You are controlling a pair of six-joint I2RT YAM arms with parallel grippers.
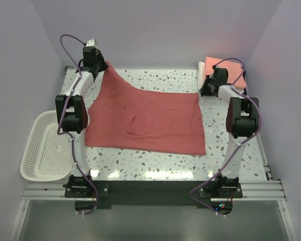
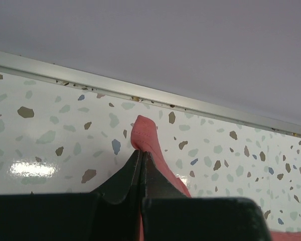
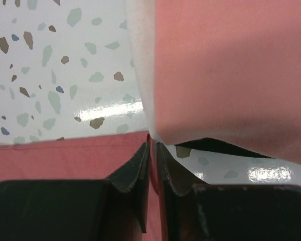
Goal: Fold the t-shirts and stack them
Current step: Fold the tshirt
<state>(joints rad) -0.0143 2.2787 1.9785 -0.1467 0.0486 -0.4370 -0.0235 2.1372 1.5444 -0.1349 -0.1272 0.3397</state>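
A dusty brick-red t-shirt lies spread across the middle of the speckled table. My left gripper is shut on its far left corner and holds it lifted above the table; the pinched cloth pokes out past the fingertips. My right gripper is shut on the shirt's far right corner, low at the table. A stack of folded t-shirts stands right beside it at the back right, with salmon-pink on top, white under it and black at the bottom.
A white plastic mesh basket sits at the left edge of the table. A metal rail and the back wall run close behind the left gripper. The stack is tight against the right gripper.
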